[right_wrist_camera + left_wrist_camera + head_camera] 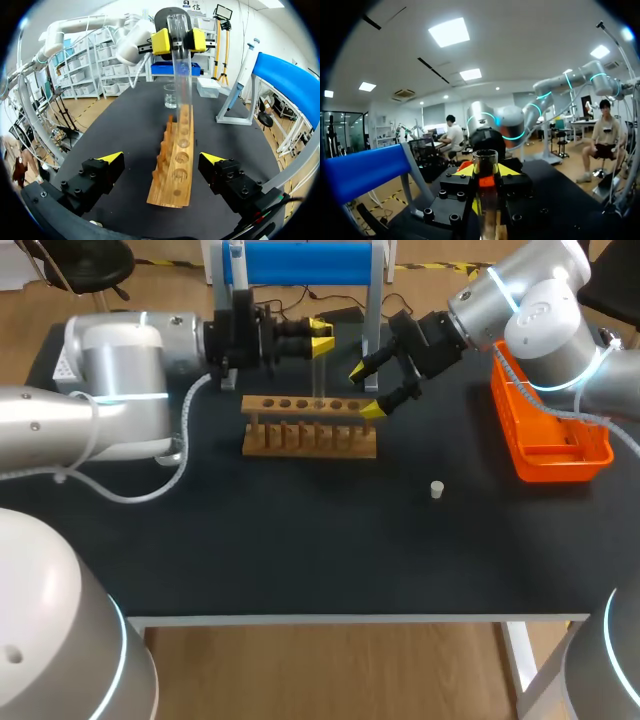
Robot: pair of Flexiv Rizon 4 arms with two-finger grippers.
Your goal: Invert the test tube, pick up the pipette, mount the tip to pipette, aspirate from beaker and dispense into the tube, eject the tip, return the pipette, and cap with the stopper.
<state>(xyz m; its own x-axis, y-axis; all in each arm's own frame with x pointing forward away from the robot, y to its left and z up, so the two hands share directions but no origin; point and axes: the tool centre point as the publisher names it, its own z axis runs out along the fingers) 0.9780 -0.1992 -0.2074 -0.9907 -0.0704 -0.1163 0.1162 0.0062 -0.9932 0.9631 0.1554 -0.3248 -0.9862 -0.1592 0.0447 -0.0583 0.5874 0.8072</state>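
Observation:
A clear test tube (320,375) stands upright over the wooden rack (310,427), with its lower end at one of the rack's holes. My left gripper (320,340) is shut on the tube's upper part; in the left wrist view the tube (485,195) rises between its fingers. In the right wrist view the rack (176,165) lies between my right gripper's (162,162) wide open fingers, and the left gripper (178,41) holds the tube (182,75) ahead. A small white stopper (437,489) sits on the table to the rack's right. The pipette (244,67) hangs on its stand.
An orange tray (552,435) lies at the table's right edge. The blue-topped pipette stand (300,262) rises behind the rack. Beyond the rack in the right wrist view are a glass beaker (170,96) and a tip box (208,87).

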